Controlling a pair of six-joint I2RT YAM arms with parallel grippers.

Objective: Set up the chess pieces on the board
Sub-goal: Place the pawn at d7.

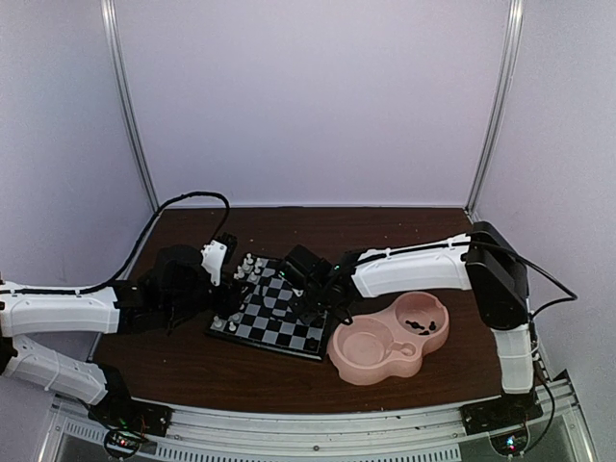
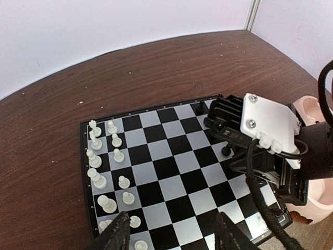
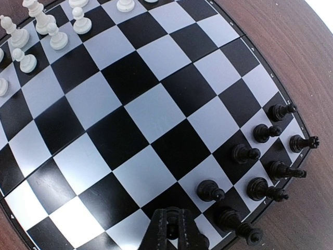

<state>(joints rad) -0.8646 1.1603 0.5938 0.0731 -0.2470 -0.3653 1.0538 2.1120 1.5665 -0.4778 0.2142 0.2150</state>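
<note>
The board (image 1: pixel 274 310) lies mid-table. White chess pieces (image 2: pixel 106 156) stand in two rows along its left side; they also show in the right wrist view (image 3: pixel 31 28). Several black chess pieces (image 3: pixel 260 156) stand at the right edge. My right gripper (image 3: pixel 175 232) is shut on a small black piece and holds it low over the near right squares, beside a black pawn (image 3: pixel 209 190). It shows over the board's right part in the top view (image 1: pixel 313 303). My left gripper (image 2: pixel 171 239) is open and empty above the board's left half, near the white rows.
A pink double-bowl dish (image 1: pixel 371 361) stands right of the board, with several loose black pieces (image 1: pixel 423 324) in its far bowl. The right arm's wrist (image 2: pixel 265 135) hangs over the board's right side. The brown table (image 2: pixel 156 67) extends behind the board.
</note>
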